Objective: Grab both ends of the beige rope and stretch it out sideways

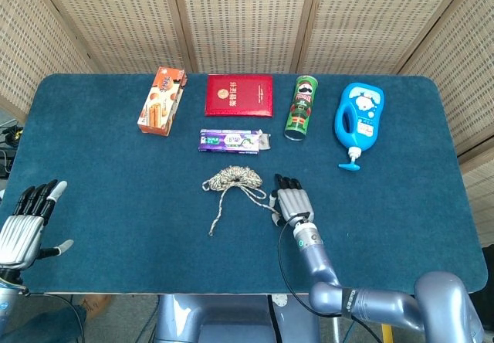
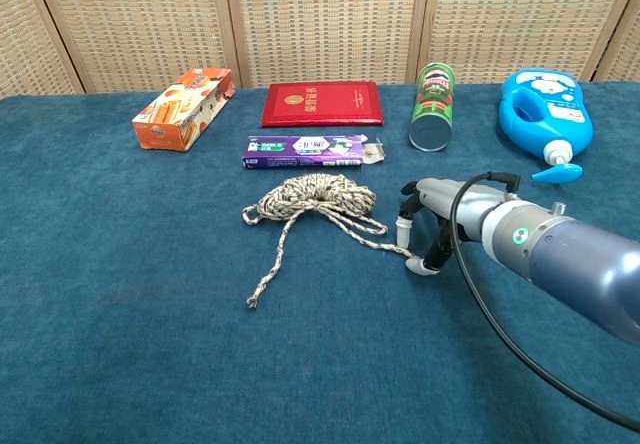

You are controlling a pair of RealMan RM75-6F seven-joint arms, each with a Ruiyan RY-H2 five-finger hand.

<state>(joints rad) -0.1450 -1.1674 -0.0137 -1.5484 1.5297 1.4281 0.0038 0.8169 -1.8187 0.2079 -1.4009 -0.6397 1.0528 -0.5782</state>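
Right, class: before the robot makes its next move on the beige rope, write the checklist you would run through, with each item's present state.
1. Right hand at the rope's right end: ok, its fingers are down at that end.
2. Right end actually gripped: cannot tell, the contact is too small to judge.
3. Left hand at the rope's left end: not ok, it is open at the table edge, far from it.
4. Beige rope free to stretch: not ok, most of it lies bundled.
5. Nearby things clear: ok, the purple box lies just behind the bundle, apart from it.
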